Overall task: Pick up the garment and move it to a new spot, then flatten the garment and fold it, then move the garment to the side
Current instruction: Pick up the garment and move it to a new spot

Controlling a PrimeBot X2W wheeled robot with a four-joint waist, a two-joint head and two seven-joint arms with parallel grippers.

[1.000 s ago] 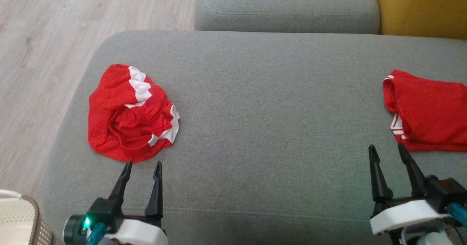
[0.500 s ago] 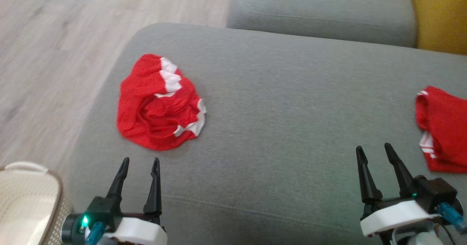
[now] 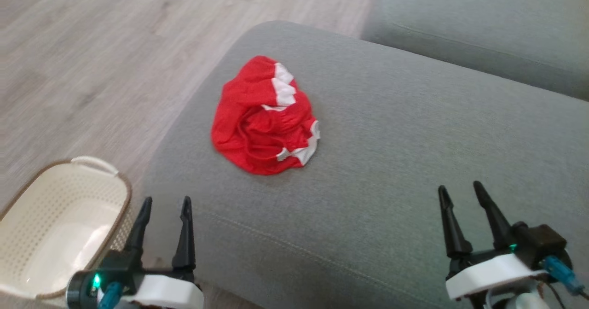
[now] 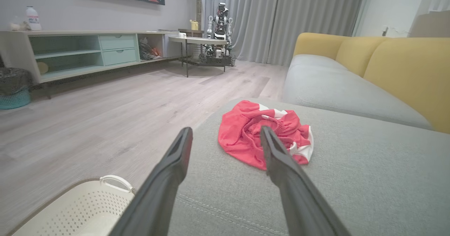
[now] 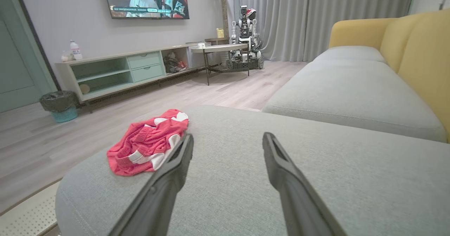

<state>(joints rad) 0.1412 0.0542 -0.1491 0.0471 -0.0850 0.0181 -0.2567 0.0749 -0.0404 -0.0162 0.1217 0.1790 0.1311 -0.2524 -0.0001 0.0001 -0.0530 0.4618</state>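
One crumpled red garment [image 3: 257, 120] lies far-left on grey sofa cushion [image 3: 414, 138], by its edge. Left jaws wide, empty, nearer than it. Right jaws wide, empty, well right. Cream basket [image 3: 60, 221] near-left on floor [image 3: 92, 46].

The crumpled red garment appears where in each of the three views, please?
Head view: garment upper centre, near the cushion's left end.
Left wrist view: garment centre, slightly right.
Right wrist view: garment left of centre.
Shared landmark: the grey cushion's rounded corner beside the wooden floor.
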